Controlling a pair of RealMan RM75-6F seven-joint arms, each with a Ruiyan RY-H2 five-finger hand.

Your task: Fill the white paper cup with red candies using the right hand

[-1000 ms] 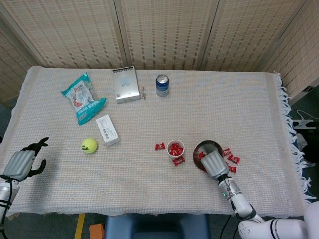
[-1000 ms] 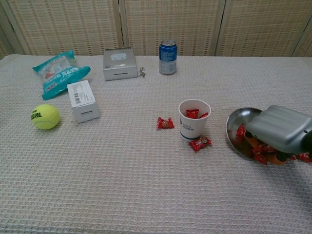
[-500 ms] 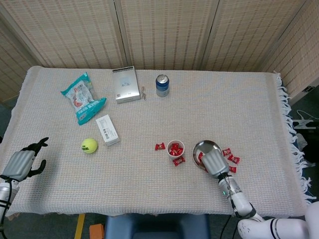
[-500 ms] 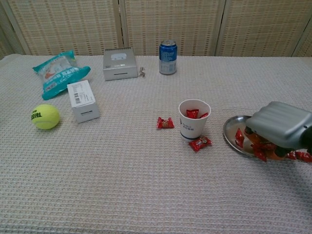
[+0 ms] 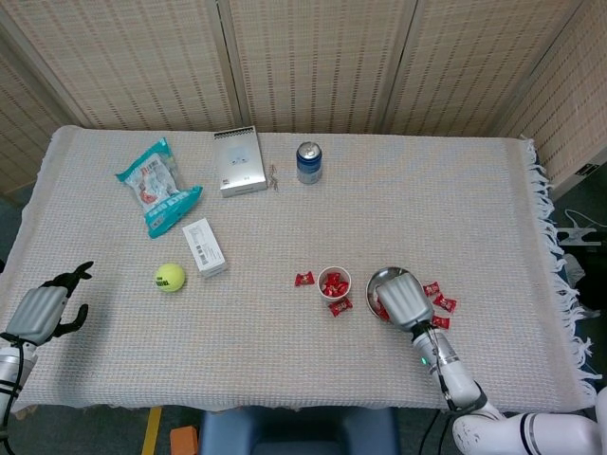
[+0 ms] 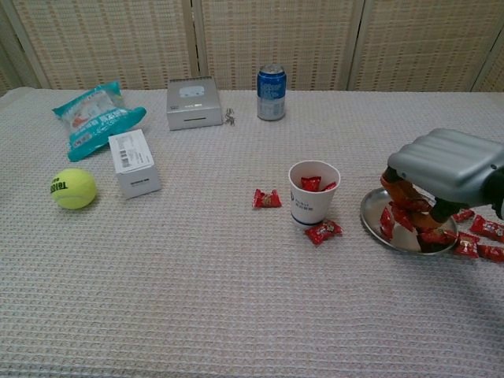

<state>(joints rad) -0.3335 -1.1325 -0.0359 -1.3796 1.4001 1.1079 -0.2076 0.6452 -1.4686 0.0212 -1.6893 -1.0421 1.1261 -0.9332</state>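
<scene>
The white paper cup (image 5: 334, 282) (image 6: 313, 191) stands upright near the table's middle with a few red candies inside. Just to its right lies a shallow metal dish (image 6: 404, 239) (image 5: 382, 277) with more red candies. My right hand (image 6: 449, 168) (image 5: 403, 300) hovers over the dish and grips a clump of red candies (image 6: 403, 197) that hangs beneath its fingers. Loose candies lie left of the cup (image 6: 266, 198), in front of it (image 6: 324, 231), and right of the dish (image 6: 482, 228). My left hand (image 5: 40, 311) rests at the table's near left edge, holding nothing, fingers apart.
A blue soda can (image 6: 271, 92) and a silver box (image 6: 193, 102) stand at the back. A teal snack bag (image 6: 96, 114), a small white box (image 6: 134, 162) and a tennis ball (image 6: 73, 188) sit at the left. The cloth's fringed right edge (image 5: 555, 246) is far from the dish.
My right hand has risen a little, still low at the dish, with candies in its grip. The dish, tilted a second ago, now lies flat. The left hand has not moved.
</scene>
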